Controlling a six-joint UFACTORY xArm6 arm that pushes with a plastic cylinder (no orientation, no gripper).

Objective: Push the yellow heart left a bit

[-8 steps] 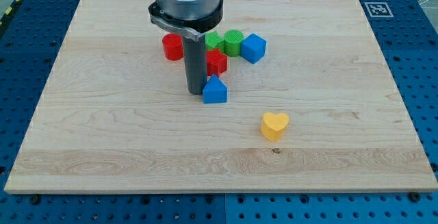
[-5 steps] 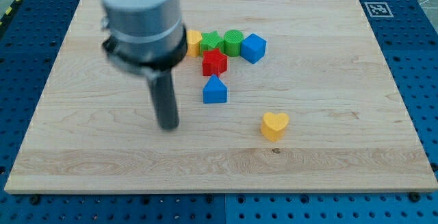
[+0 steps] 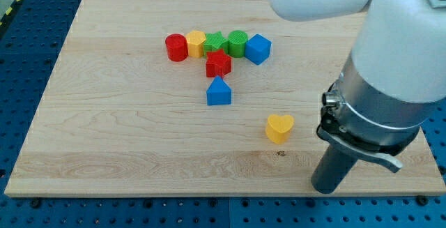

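The yellow heart (image 3: 279, 127) lies on the wooden board (image 3: 104, 116), right of centre toward the view's bottom. My tip (image 3: 325, 189) rests on the board to the lower right of the heart, a short gap away and not touching it. The arm's body rises from it at the view's right and hides part of the board's right side.
A blue house-shaped block (image 3: 219, 91) sits up-left of the heart. Above it is a red block (image 3: 219, 63). A row runs along the upper middle: red cylinder (image 3: 176, 47), yellow block (image 3: 196, 43), green star (image 3: 215, 43), green cylinder (image 3: 237, 42), blue cube (image 3: 258, 48).
My tip has swung from beside the blue house block, down to the left, then across to the board's lower right beside the yellow heart. No block has moved.
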